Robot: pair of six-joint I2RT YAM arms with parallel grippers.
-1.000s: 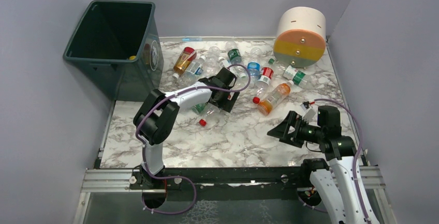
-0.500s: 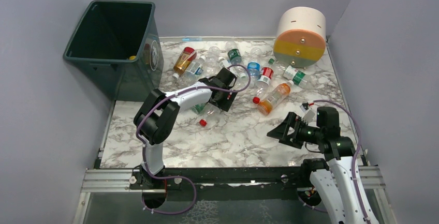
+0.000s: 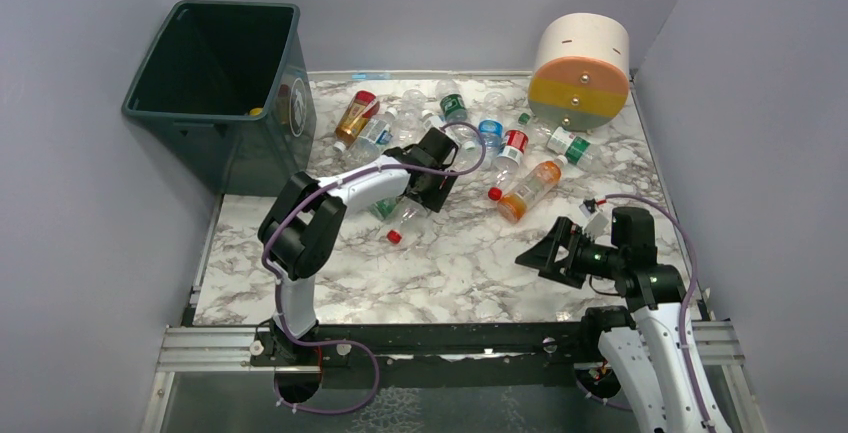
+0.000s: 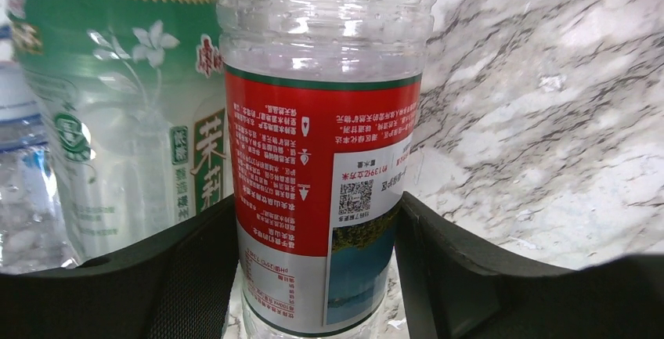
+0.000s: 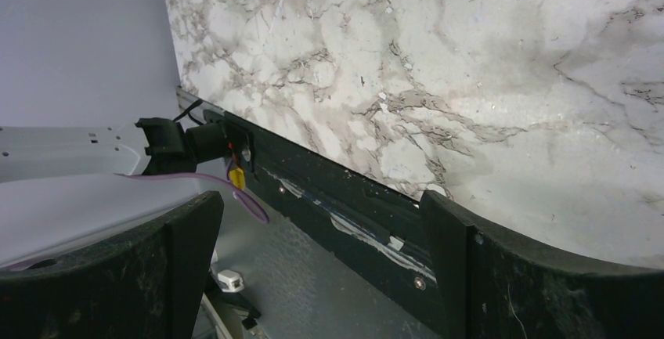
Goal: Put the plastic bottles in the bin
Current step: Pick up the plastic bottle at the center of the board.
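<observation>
Narrowing from wide, the left tool has brought its fingers in against both sides of the red-labelled bottle. Seen from overhead, its wrist has also shifted slightly toward the back of the worktop. The right arm and the other bottles look unmoved.

The gripped bottle appears to lie on the worktop at the front edge of the pile. Its long axis runs straight away from the wrist, so the fingers cross its label. A green-labelled bottle lies just beside it. From overhead the tool hides the grip.

The bin stands at the back left corner, behind and to the left of this tool, so the left arm is much the nearer. The lift will likely have to clear the bin's rim.

The right tool hangs wide and empty over the near right edge.
</observation>
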